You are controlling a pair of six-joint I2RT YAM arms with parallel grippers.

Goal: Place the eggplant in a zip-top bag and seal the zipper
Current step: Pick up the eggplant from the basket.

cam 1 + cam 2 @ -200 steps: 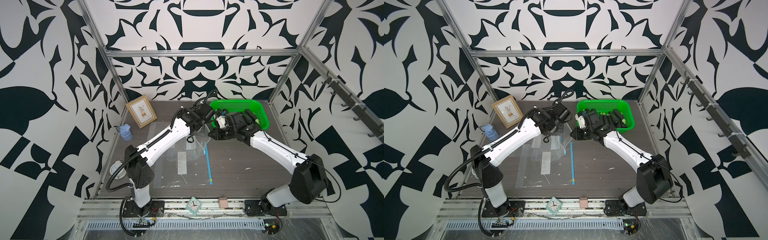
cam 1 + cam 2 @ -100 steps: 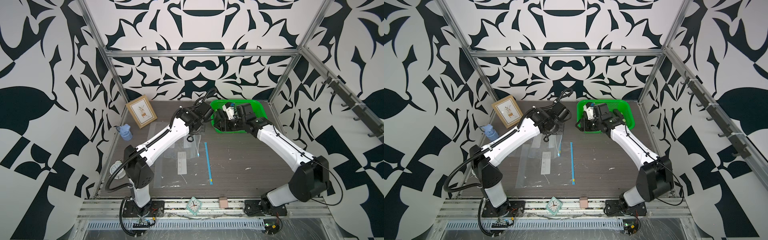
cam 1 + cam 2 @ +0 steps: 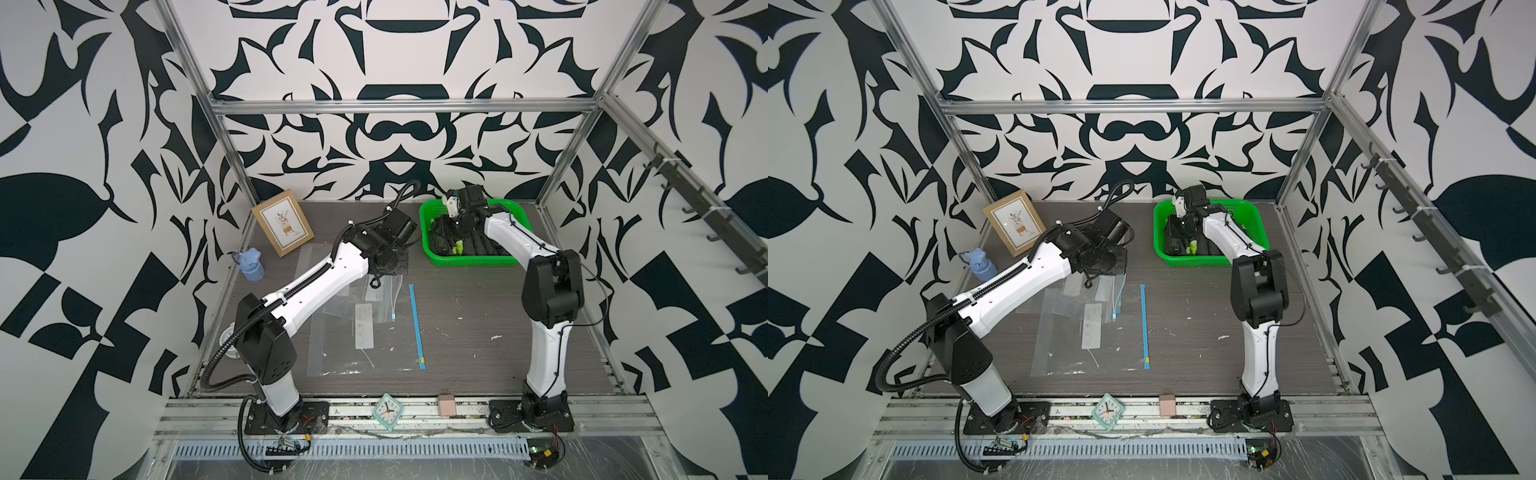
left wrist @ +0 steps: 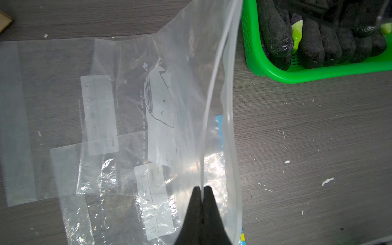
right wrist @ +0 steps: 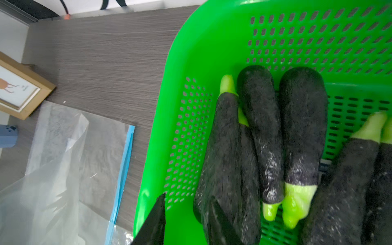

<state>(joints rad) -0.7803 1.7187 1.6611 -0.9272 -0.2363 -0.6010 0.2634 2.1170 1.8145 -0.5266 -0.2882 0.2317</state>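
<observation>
so, i am pinching the rim of a clear zip-top bag [image 4: 191, 84] with the left fingers [image 4: 194, 212], which are pressing tight together on the plastic. the bag is hanging raised off the desk [image 4: 307, 127], above other clear bags that are lying flat. in a top view a larger bag with a blue zipper strip [image 3: 417, 328] is lying flat toward the front of the desk, just beside the raised one. my right arm is reaching into the green basket [image 5: 169, 106] at the far right of the desk. the right fingers [image 5: 156, 220] are standing apart there, one over the basket's wall and one lying against the nearest eggplant [image 5: 222, 159]. i am seeing nothing clamped between them. the eggplants [image 3: 482, 247], dark with pale green stems, are all lying side by side in the basket, close to the raised bag. a picture frame [image 3: 282, 222] is leaning at the far left, a small blue bottle [image 3: 250, 265] is standing near it, and a clock [image 3: 387, 410] is sitting on the front rail.
</observation>
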